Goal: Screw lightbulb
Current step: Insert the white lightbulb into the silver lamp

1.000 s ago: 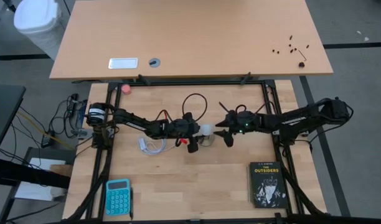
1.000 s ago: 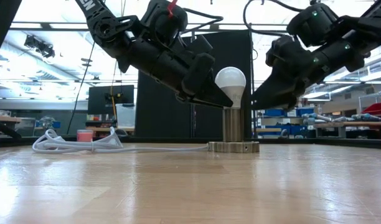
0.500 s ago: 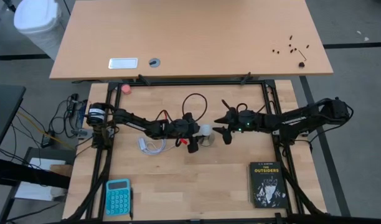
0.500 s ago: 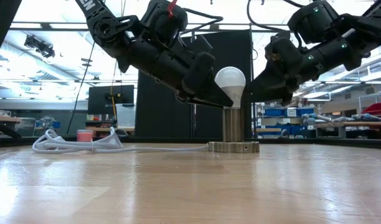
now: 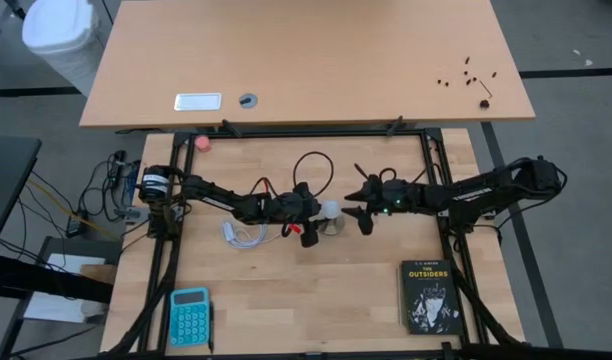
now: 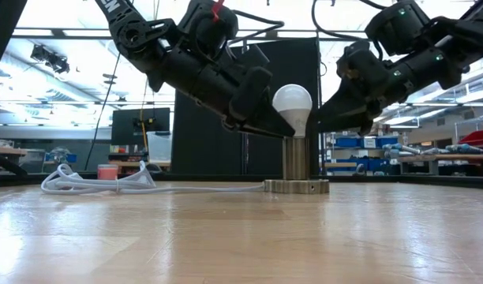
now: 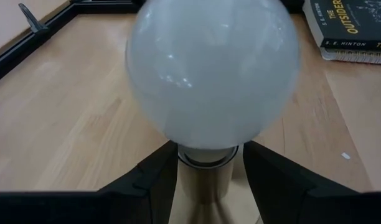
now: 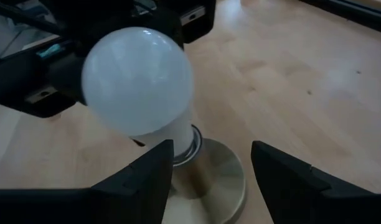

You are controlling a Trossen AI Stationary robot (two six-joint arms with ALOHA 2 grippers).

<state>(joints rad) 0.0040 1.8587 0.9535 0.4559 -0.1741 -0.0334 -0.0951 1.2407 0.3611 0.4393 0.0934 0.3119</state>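
The lightbulb (image 6: 292, 103) stands upright in the brass socket (image 6: 296, 166), apparently partly seated. The left gripper (image 7: 206, 180) clamps the socket stem. The right gripper (image 8: 212, 165) is released beside the bulb. Final tightening seems left.

Long tan desk (image 5: 306, 60) stood beyond work table, white bin (image 5: 58, 35) off its corner on grey floor. Tall black panel (image 6: 249, 102) rose behind table in low view; ceiling strip lights glared; monitor (image 6: 139, 126) sat beside panel; blue-bin shelving (image 6: 360, 154) on opposite side.
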